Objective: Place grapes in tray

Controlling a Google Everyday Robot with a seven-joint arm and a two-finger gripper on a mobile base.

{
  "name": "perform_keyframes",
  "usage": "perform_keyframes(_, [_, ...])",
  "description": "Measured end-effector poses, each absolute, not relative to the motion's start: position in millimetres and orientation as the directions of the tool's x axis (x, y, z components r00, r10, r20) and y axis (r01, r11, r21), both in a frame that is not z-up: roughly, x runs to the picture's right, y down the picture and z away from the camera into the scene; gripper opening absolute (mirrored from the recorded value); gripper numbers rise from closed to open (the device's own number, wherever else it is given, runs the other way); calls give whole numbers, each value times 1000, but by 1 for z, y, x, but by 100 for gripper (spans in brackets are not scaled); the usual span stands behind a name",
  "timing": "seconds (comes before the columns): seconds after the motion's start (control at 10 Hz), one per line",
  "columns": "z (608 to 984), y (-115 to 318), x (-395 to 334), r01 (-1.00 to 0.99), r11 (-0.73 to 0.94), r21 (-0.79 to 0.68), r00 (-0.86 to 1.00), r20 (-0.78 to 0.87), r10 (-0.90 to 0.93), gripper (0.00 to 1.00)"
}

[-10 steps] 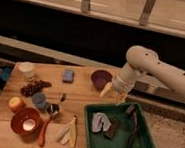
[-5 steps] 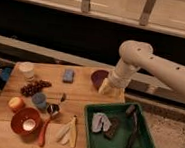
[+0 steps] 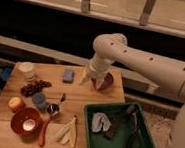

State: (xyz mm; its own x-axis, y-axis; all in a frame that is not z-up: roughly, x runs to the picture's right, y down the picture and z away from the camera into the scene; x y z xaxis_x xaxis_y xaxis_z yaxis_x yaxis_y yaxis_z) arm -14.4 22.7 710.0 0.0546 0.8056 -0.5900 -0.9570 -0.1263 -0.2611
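Gripper (image 3: 91, 81) poised above the back of a wooden table (image 3: 82, 103), with a dark wall and a railing behind it.

The white arm (image 3: 142, 61) reaches in from the right, bends at a rounded joint and drops to the gripper. Its fingers (image 3: 85, 77) seem to be apart with nothing between them, though the view is soft. Just right of the fingers sits one dark purple bowl (image 3: 107, 82), and just left of them one blue sponge (image 3: 68, 76). One bunch of grapes (image 3: 34, 88) lies on the wood, well to the left of the fingers and nearer the camera. One green tray (image 3: 145, 147) sits below and right of the fingers, holding one pale cloth (image 3: 99, 122) and some dark utensils (image 3: 130, 128). One orange-red bowl (image 3: 25, 121) is far down-left.
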Motion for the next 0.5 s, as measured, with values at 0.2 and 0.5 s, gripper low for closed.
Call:
perform_keyframes(0.2, [708, 18, -27, -952, -124, -279, 62, -575, 816, 61])
perform_keyframes(0.5, [709, 19, -27, -952, -125, -280, 62, -575, 816, 61])
